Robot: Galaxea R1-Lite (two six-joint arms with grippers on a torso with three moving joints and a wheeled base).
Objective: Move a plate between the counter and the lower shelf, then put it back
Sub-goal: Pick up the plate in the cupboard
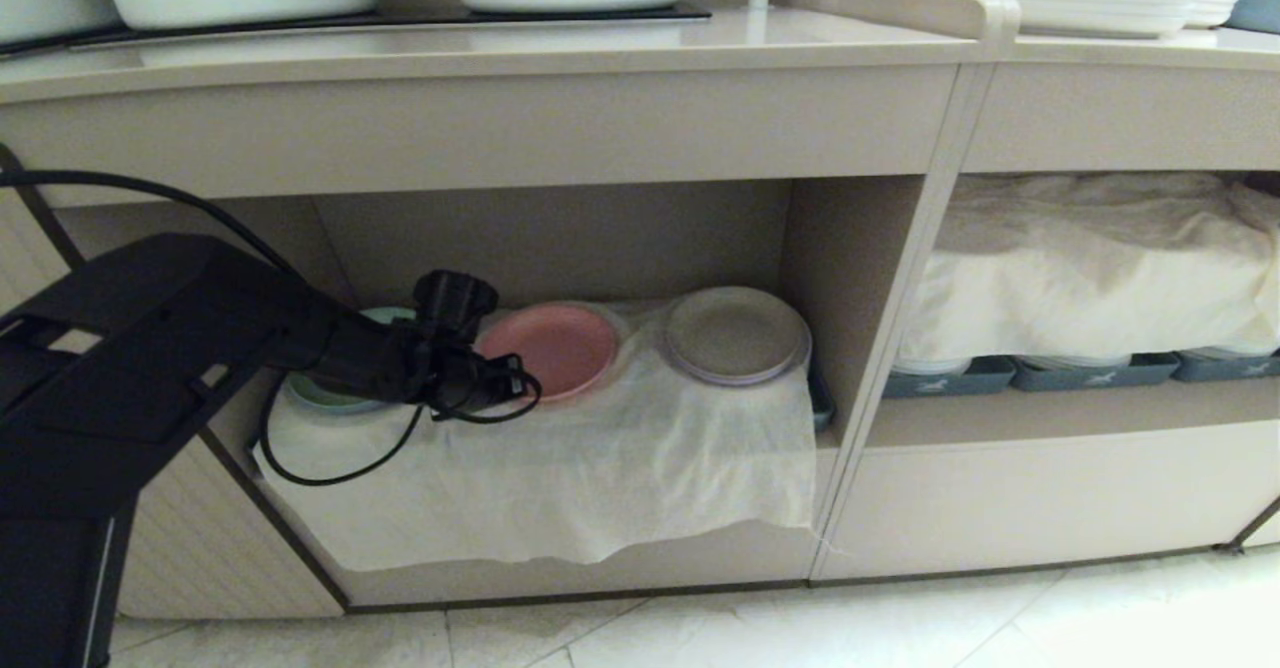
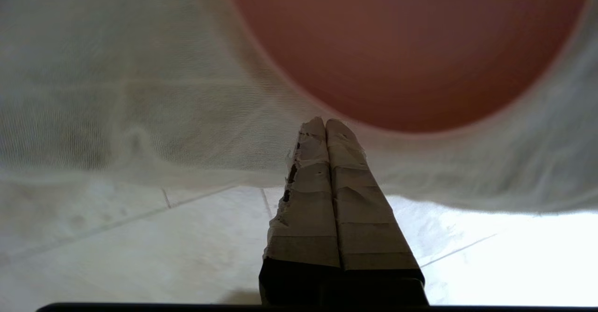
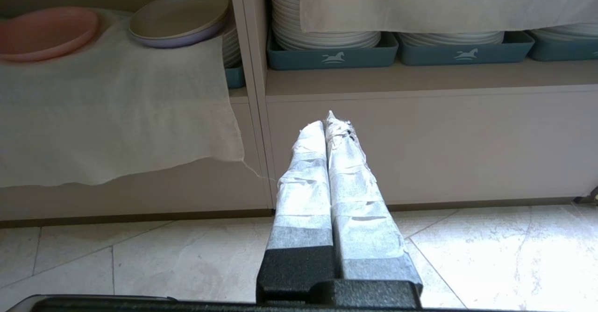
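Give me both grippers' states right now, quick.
Left gripper: shut, holding nothing, tips just short of the pink plate on the white cloth.
Right gripper: shut, empty, parked low facing the cabinet.

Matte pink plastic plate [image 2: 411, 50] just past left tool [image 2: 325, 124]; wrinkled gauzy white cloth [image 2: 140, 116] beneath; tool fingers [image 2: 345, 200] wrapped in creased tape.

Head view angled down at shelving, left wrist close over pink plate [image 2: 411, 46], right wrist low, farther back, sharing it
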